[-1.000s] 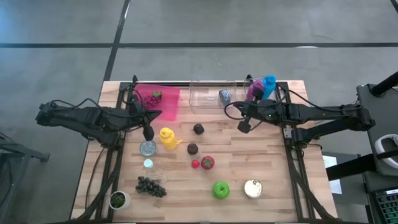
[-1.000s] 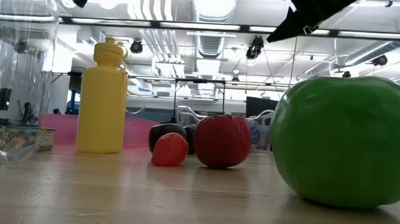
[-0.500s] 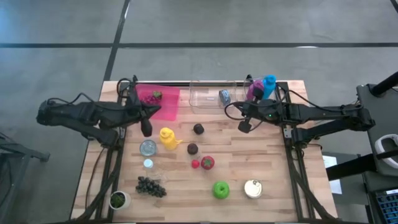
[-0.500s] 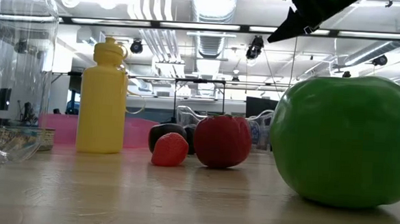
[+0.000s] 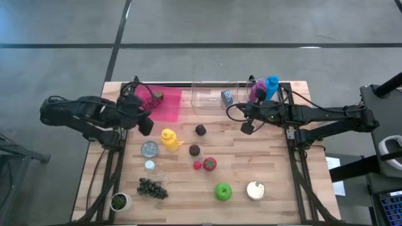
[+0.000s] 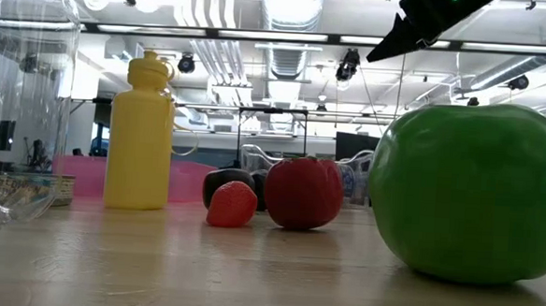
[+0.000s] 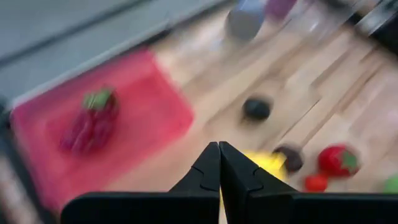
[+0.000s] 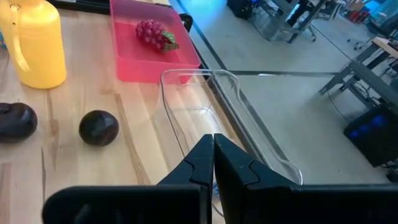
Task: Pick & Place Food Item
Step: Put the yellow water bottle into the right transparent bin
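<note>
My left gripper (image 5: pixel 146 126) (image 7: pixel 219 149) is shut and empty, up by the near left corner of the pink tray (image 5: pixel 168 108). A bunch of red grapes (image 5: pixel 156 96) (image 7: pixel 93 121) lies in the tray. My right gripper (image 5: pixel 246 128) (image 8: pixel 213 142) is shut and empty too, hovering by the clear container (image 5: pixel 210 99) (image 8: pixel 239 124). On the wood lie two dark plums (image 5: pixel 200 130) (image 5: pixel 195 150), a strawberry (image 5: pixel 197 165), a red apple (image 5: pixel 210 164), a green apple (image 5: pixel 223 191) (image 6: pixel 472 192) and dark grapes (image 5: pixel 152 188).
A glass lid (image 5: pixel 149 149) and a small cap (image 5: pixel 149 165) lie near the yellow bottle. A tin can (image 5: pixel 255 190) stands beside the green apple, a small plant pot (image 5: pixel 119 201) at the near left corner. Blue and purple bottles (image 5: pixel 264 88) stand at the far right.
My left gripper has drawn back from above the glass lid toward the table's left side, ending beside the pink tray, still shut. Its wrist view is blurred by the motion. The right arm and the things on the table have kept still.
</note>
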Action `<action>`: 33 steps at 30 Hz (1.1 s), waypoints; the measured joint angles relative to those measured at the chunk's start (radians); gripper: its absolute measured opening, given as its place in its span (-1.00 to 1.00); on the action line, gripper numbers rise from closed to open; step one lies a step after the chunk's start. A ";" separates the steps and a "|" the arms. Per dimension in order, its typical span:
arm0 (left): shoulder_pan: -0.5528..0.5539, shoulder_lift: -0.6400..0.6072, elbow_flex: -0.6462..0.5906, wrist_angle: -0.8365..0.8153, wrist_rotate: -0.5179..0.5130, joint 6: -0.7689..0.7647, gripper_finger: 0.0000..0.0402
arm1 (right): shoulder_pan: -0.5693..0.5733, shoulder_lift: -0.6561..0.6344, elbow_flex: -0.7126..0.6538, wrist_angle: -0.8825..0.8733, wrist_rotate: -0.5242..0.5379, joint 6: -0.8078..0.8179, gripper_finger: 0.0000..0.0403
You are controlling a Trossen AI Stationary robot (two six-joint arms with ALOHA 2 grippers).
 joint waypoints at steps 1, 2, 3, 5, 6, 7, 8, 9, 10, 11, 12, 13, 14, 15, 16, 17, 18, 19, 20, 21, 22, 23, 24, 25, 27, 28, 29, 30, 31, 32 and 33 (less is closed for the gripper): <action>0.000 0.002 0.000 -0.040 0.022 -0.033 -1.00 | 0.000 0.000 -0.001 0.000 0.000 0.001 -0.96; 0.000 0.002 -0.003 -0.070 0.046 -0.069 -1.00 | 0.000 0.000 -0.002 0.001 0.000 0.001 -0.96; 0.000 0.002 -0.010 -0.089 0.071 -0.106 -1.00 | 0.000 0.000 -0.004 0.000 0.000 0.001 -0.96; 0.000 -0.001 -0.031 -0.122 0.106 -0.177 -1.00 | 0.000 0.000 -0.006 0.000 0.000 0.001 -0.96; 0.000 -0.001 -0.042 -0.137 0.123 -0.209 -1.00 | 0.000 0.000 -0.006 0.000 0.000 0.001 -0.96; 0.000 0.000 -0.057 -0.151 0.139 -0.233 -1.00 | 0.000 0.000 -0.006 0.001 0.000 0.001 -0.96; 0.000 0.000 -0.075 -0.162 0.156 -0.248 -1.00 | 0.000 0.000 -0.006 0.001 0.000 0.001 -0.96; 0.001 0.000 -0.094 -0.167 0.176 -0.260 -1.00 | 0.000 0.000 -0.006 0.000 0.000 0.001 -0.96; 0.001 0.000 -0.114 -0.168 0.195 -0.273 -1.00 | 0.000 0.000 -0.006 0.000 0.000 0.001 -0.96; 0.001 0.000 -0.132 -0.170 0.216 -0.290 -1.00 | 0.000 0.000 -0.006 0.000 0.000 0.001 -0.96; 0.001 0.000 -0.150 -0.170 0.239 -0.314 -1.00 | 0.000 0.000 -0.006 0.000 0.000 0.001 -0.96; 0.001 0.000 -0.168 -0.167 0.260 -0.346 -1.00 | 0.000 0.000 -0.006 0.000 0.000 0.001 -0.96; 0.001 0.002 -0.187 -0.165 0.285 -0.375 -1.00 | 0.000 0.000 -0.006 0.000 0.000 0.001 -0.96; 0.001 0.005 -0.206 -0.162 0.313 -0.393 -1.00 | 0.000 0.000 -0.006 0.001 0.000 0.001 -0.96; 0.001 0.009 -0.227 -0.161 0.338 -0.396 -1.00 | 0.000 0.000 -0.006 0.001 0.000 0.001 -0.96; 0.001 0.013 -0.251 -0.161 0.359 -0.396 -1.00 | 0.000 0.000 -0.006 0.001 0.000 0.001 -0.96; 0.001 0.016 -0.275 -0.161 0.378 -0.396 -1.00 | 0.000 0.000 -0.006 0.001 0.000 0.001 -0.96; 0.001 0.015 -0.299 -0.156 0.391 -0.401 -1.00 | 0.000 0.000 -0.006 0.001 0.000 0.001 -0.96; 0.001 0.014 -0.326 -0.144 0.406 -0.403 -1.00 | 0.000 0.000 -0.006 0.001 0.000 0.001 -0.96; 0.001 0.014 -0.351 -0.123 0.419 -0.403 -1.00 | 0.000 0.000 -0.006 0.001 0.000 0.001 -0.96; 0.001 0.014 -0.374 -0.093 0.431 -0.403 -1.00 | 0.000 0.000 -0.006 0.003 0.000 0.001 -0.96; 0.001 0.014 -0.397 -0.064 0.442 -0.403 -1.00 | 0.000 0.000 -0.006 0.008 0.000 0.001 -0.96; 0.001 0.014 -0.418 -0.041 0.452 -0.403 -1.00 | 0.000 0.000 -0.006 0.013 0.000 0.001 -0.96; 0.001 0.014 -0.438 -0.021 0.462 -0.403 -1.00 | 0.000 0.000 -0.006 0.016 0.000 0.002 -0.96; 0.001 0.015 -0.474 0.028 0.476 -0.403 -1.00 | 0.000 0.000 -0.007 0.016 0.000 0.001 -0.96; 0.001 0.015 -0.490 0.047 0.483 -0.404 -1.00 | 0.000 0.000 -0.006 0.016 0.000 0.001 -0.96; 0.001 0.014 -0.505 0.061 0.489 -0.408 -1.00 | 0.000 0.000 -0.006 0.017 0.000 0.001 -0.96; 0.001 0.014 -0.518 0.068 0.494 -0.417 -1.00 | 0.001 0.000 -0.007 0.018 0.000 0.001 -0.96; 0.001 0.014 -0.530 0.068 0.496 -0.429 -1.00 | 0.000 0.000 -0.006 0.018 0.000 0.001 -0.96; 0.001 0.014 -0.542 0.066 0.497 -0.443 -1.00 | 0.000 0.000 -0.006 0.019 0.000 0.001 -0.96; 0.001 0.014 -0.554 0.065 0.496 -0.461 -1.00 | 0.000 0.000 -0.007 0.018 0.000 0.001 -0.96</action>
